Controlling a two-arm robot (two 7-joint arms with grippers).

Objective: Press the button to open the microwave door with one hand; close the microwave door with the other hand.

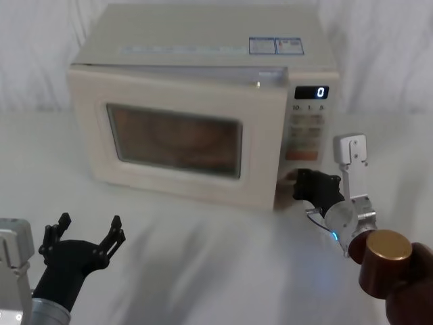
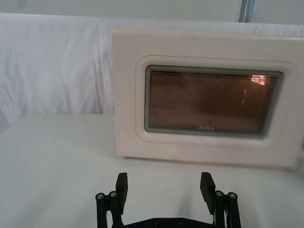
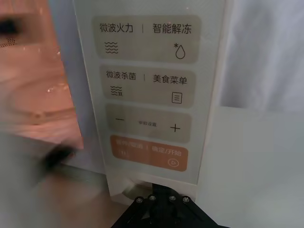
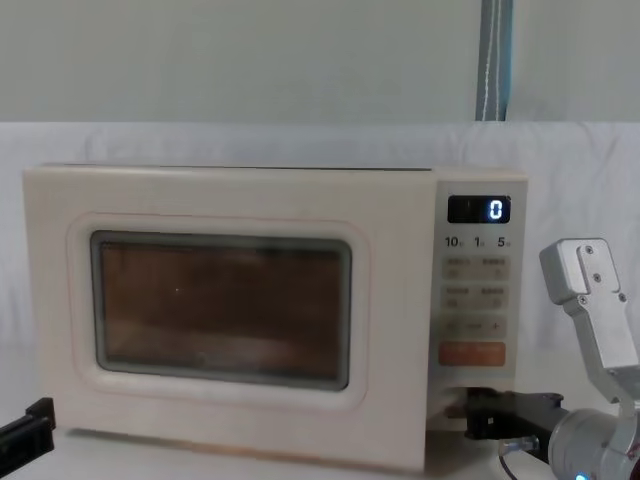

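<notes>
The cream microwave door (image 1: 260, 135) with its dark window stands slightly ajar, its right edge swung out from the body, and the inside glows orange. My right gripper (image 1: 299, 183) is shut, its tips against the bottom of the control panel. There it touches the button (image 3: 130, 191), a cream oval mostly hidden behind the gripper (image 3: 159, 202), just under the orange key (image 3: 148, 156). The chest view has the same gripper (image 4: 472, 410) at the panel's foot. Low at the table's front left my left gripper (image 1: 90, 227) hangs open, facing the door (image 2: 128, 95) from a distance with nothing between its fingers (image 2: 122, 183).
The microwave (image 1: 203, 40) sits on a white cloth-covered table (image 1: 203, 271), with white drapes behind it. Its display (image 4: 480, 209) reads 0. A copper-coloured arm joint (image 1: 382, 261) sits at the front right. Bare cloth lies between my left gripper and the door.
</notes>
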